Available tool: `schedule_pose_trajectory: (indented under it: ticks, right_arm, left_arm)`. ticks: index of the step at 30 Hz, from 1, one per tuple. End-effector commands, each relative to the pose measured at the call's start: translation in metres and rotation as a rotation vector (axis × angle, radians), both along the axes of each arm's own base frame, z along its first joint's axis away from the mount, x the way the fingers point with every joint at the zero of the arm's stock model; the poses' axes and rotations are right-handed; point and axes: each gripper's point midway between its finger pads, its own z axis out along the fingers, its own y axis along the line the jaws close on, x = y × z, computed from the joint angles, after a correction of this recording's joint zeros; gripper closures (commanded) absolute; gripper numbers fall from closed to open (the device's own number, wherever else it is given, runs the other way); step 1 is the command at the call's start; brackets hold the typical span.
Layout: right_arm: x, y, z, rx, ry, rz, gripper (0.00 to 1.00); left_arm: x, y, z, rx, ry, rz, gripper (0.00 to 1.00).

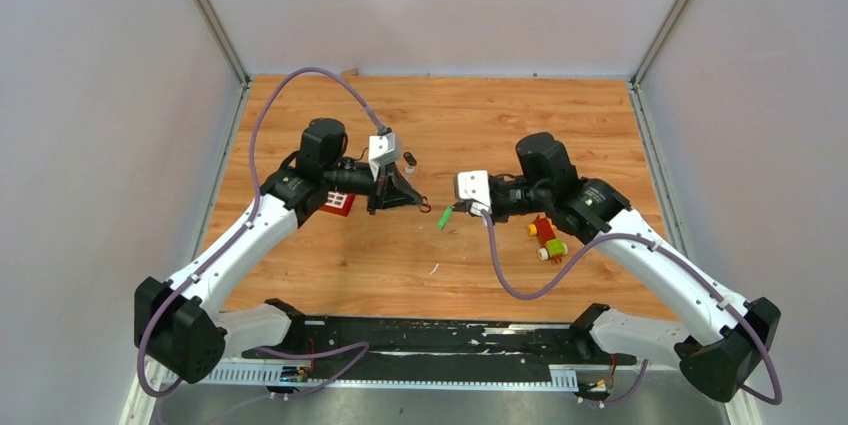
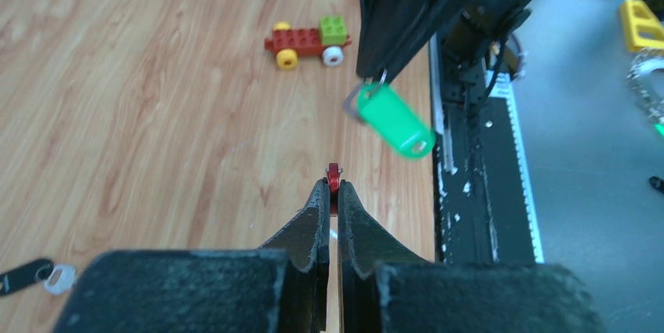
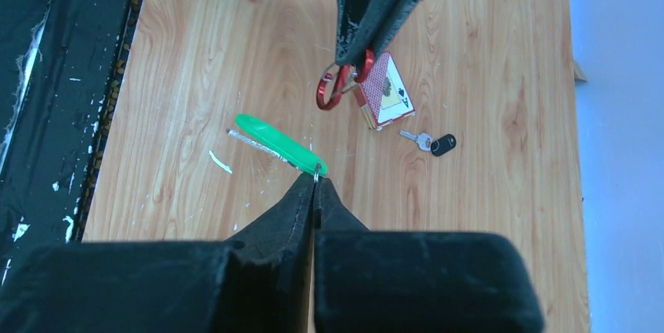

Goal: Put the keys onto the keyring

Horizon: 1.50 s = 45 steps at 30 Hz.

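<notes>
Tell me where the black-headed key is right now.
In the top view the black-headed key lies on the table left of centre, just beyond the left gripper, near the card box.

Wooden tabletop (image 1: 440,280), pale grey walls (image 1: 440,5), metal corner posts (image 1: 210,13), even light

green key (image 2: 389,120) blurred, keyring (image 2: 333,178) mostly hidden between fingers (image 2: 313,223), black key (image 2: 23,276) cut by left edge

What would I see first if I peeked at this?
Mid-table, the left claw pinches a tiny red keyring and the right claw pinches a bright green key. A black key lies alone on the table farther back; a toy block car sits to the right.
</notes>
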Motion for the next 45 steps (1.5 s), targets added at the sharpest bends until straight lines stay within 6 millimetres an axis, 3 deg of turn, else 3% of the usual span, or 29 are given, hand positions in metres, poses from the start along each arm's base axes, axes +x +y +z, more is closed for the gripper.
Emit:
schedule_pose_trajectory:
  ticks: [1, 5, 10, 16, 29, 45]
  right_arm:
    - [-0.004, 0.008, 0.011, 0.054, -0.102, 0.021, 1.00]
    - [-0.005, 0.011, 0.001, 0.005, -0.258, 0.009, 1.00]
    - [-0.013, 0.016, -0.003, -0.026, -0.372, 0.008, 1.00]
    - [-0.021, 0.017, -0.005, -0.005, -0.387, 0.029, 1.00]
    - [-0.031, 0.029, -0.020, -0.033, -0.456, 0.052, 1.00]
    - [-0.026, 0.030, -0.018, -0.038, -0.481, 0.009, 1.00]
  left_arm:
    - [-0.018, -0.019, 0.017, -0.044, 0.107, -0.072, 1.00]
    - [-0.039, -0.029, 0.008, -0.027, 0.179, -0.149, 1.00]
    - [-0.043, -0.027, 0.000, 0.047, 0.177, -0.169, 1.00]
    - [-0.047, -0.024, -0.012, 0.092, 0.217, -0.166, 1.00]
    - [-0.041, -0.029, -0.006, 0.055, 0.199, -0.107, 1.00]
    - [-0.041, -0.029, -0.019, 0.076, 0.214, -0.115, 1.00]
